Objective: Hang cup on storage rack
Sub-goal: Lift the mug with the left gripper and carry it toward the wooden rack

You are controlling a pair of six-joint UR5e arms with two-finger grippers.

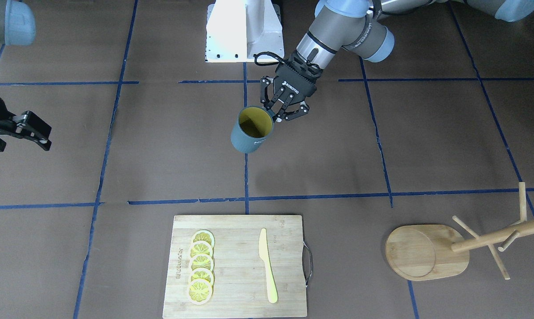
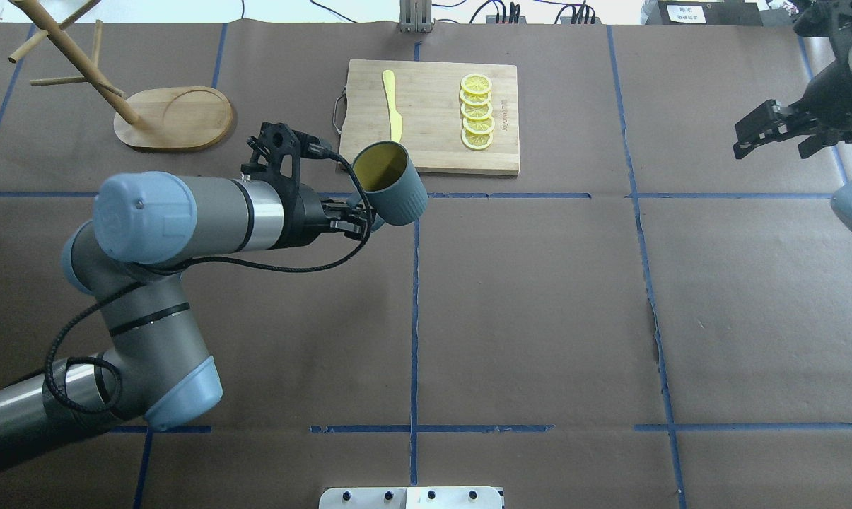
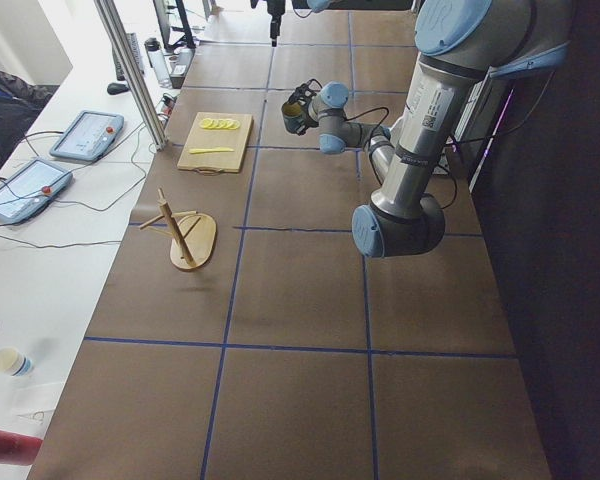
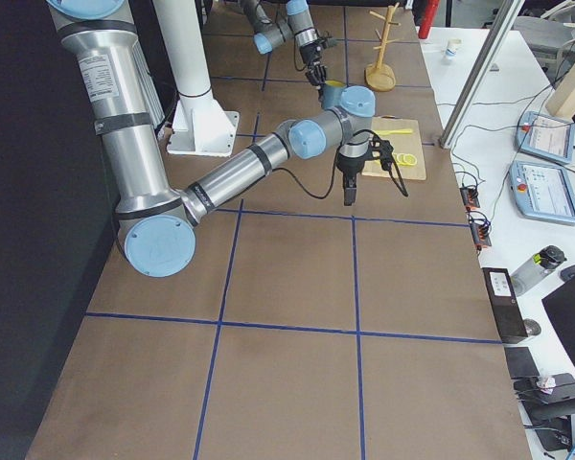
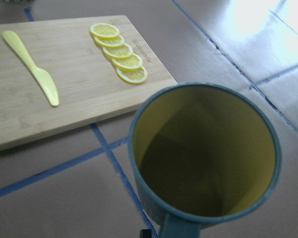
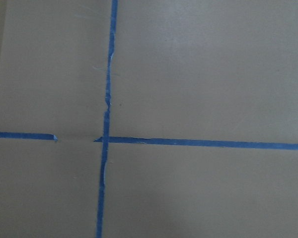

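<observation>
The cup [image 1: 250, 133], dark blue-grey with a yellow inside, hangs tilted above the middle of the table, its mouth [image 5: 203, 153] facing the left wrist camera. My left gripper [image 1: 279, 110] is shut on the cup's handle side [image 2: 390, 185], and the handle itself is mostly hidden by the fingers. The storage rack [image 2: 178, 131], a light wooden mug tree with an oval base, post and thin pegs, stands at the far left corner [image 1: 448, 263], well apart from the cup. My right gripper [image 2: 775, 134] hovers open and empty near the table's right edge [image 1: 18, 133].
A bamboo cutting board [image 2: 433, 152] lies just beyond the cup, carrying a yellow knife [image 2: 392, 106] and a row of lemon slices [image 2: 476, 112]. Blue tape lines [image 6: 105, 139] divide the brown table cover. A white robot base plate [image 1: 244, 31] sits at the near edge.
</observation>
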